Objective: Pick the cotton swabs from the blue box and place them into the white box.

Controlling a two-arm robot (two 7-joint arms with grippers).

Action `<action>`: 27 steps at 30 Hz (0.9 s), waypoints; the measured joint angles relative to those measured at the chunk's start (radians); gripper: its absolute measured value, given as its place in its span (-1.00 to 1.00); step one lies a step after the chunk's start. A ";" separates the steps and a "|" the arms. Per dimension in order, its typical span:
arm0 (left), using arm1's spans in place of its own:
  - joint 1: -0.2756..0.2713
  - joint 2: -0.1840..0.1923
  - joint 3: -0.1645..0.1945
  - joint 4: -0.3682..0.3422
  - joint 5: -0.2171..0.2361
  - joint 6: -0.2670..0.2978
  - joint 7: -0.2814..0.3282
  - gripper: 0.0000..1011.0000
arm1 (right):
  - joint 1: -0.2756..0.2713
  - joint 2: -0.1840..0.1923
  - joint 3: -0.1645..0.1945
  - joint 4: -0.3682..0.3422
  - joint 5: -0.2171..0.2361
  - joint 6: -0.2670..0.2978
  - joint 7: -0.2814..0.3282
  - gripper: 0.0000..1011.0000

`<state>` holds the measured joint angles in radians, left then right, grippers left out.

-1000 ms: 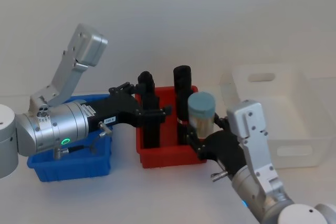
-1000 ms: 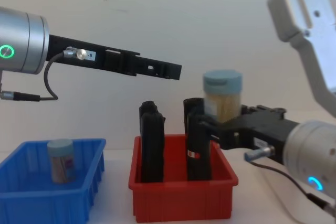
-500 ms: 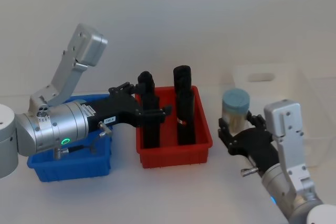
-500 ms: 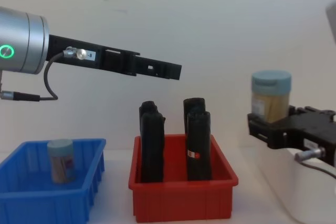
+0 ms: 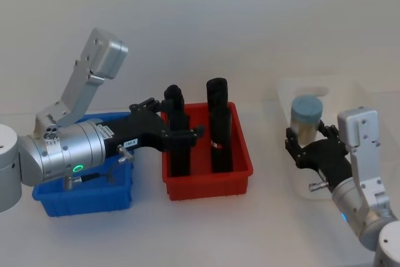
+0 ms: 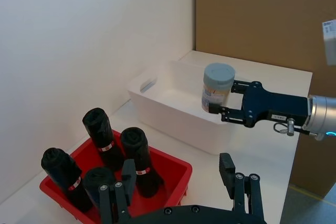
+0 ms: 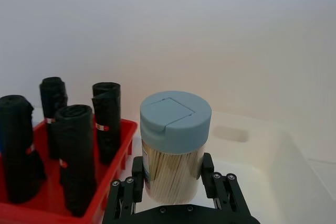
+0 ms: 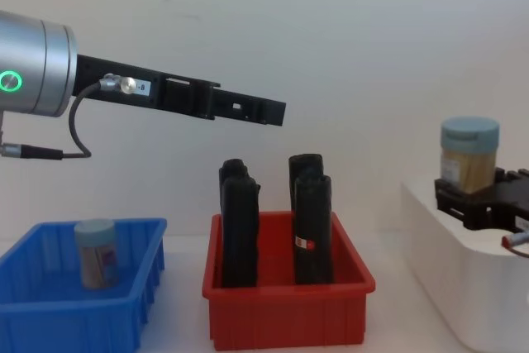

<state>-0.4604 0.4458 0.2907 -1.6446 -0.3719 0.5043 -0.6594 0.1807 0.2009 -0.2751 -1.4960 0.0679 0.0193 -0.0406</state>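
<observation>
My right gripper (image 5: 307,141) is shut on a jar of cotton swabs (image 5: 306,115) with a pale blue lid. It holds the jar upright above the near-left part of the white box (image 5: 340,87). In the chest view the jar (image 8: 469,153) sits in the gripper (image 8: 479,197) just over the white box's (image 8: 446,287) rim. A second swab jar (image 8: 95,252) stands in the blue box (image 8: 50,320). My left gripper (image 8: 273,113) hovers open and holding nothing, high above the red bin (image 8: 285,320). In the right wrist view, the fingers (image 7: 137,174) clamp the jar (image 7: 175,145).
The red bin (image 5: 206,186) with several tall black upright rolls (image 5: 217,123) stands between the blue box (image 5: 87,195) and the white box. My left arm's body covers much of the blue box in the head view.
My right gripper has carried the swab jar to the right, from over the red bin's edge to above the white box. The left arm has stayed still.
</observation>
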 joint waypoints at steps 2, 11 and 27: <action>0.000 0.000 0.000 0.000 0.000 0.000 0.000 0.99 | 0.019 -0.001 0.009 0.032 0.001 -0.006 0.003 0.26; 0.000 0.000 0.000 0.000 0.000 0.000 0.000 0.99 | 0.080 -0.002 0.040 0.131 0.011 -0.011 0.013 0.26; 0.000 0.000 0.000 0.000 0.000 0.000 0.000 0.99 | 0.140 -0.007 0.067 0.239 0.037 0.009 0.057 0.48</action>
<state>-0.4604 0.4458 0.2907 -1.6446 -0.3718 0.5043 -0.6594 0.3208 0.1942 -0.2081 -1.2572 0.1052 0.0283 0.0159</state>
